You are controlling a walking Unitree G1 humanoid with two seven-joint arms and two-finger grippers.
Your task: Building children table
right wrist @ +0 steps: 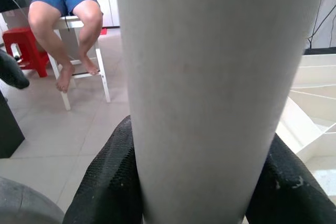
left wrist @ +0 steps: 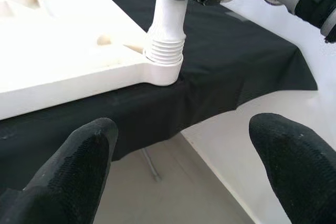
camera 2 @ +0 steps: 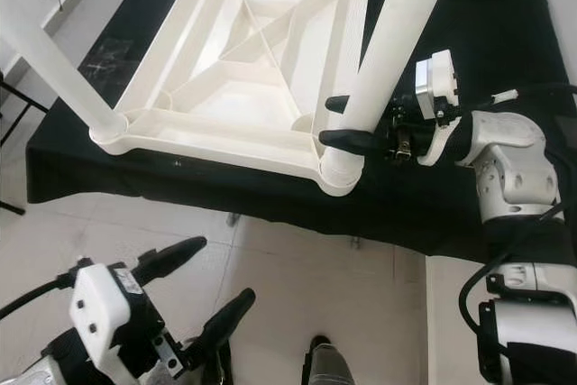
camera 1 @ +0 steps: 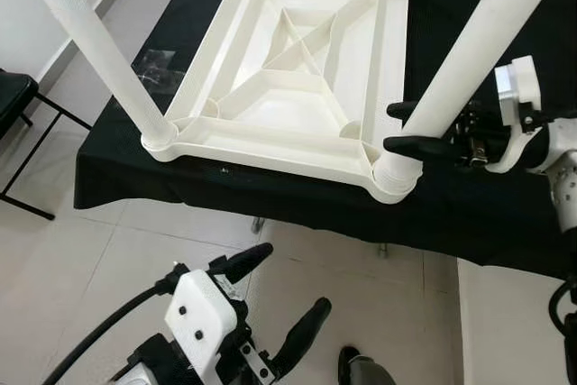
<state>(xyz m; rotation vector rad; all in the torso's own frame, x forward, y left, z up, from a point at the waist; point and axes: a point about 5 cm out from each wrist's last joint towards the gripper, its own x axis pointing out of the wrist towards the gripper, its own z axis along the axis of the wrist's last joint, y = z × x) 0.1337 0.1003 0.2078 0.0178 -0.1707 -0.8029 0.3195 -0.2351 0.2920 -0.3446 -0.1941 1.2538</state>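
A white plastic children's tabletop (camera 1: 297, 69) lies upside down on a black-draped table (camera 1: 451, 205), ribs showing. A white leg (camera 1: 90, 33) stands in its near left corner. Another white leg (camera 1: 469, 51) stands in the near right corner socket (camera 1: 394, 175). My right gripper (camera 1: 404, 128) is shut on that right leg just above the socket, one black finger (right wrist: 110, 182) on each side. My left gripper (camera 1: 279, 299) hangs open and holds nothing, above table height in front of the table; its wrist view looks at the threaded leg base (left wrist: 165, 51).
The table's front edge (camera 2: 225, 196) runs close before me, with tiled floor (camera 1: 135, 250) below. A black chair (camera 1: 13, 96) stands at the left. A seated person's legs (right wrist: 68, 19) and a red stool (right wrist: 23, 45) lie beyond the right leg. A dark shoe (camera 1: 352, 369) rests on the floor.
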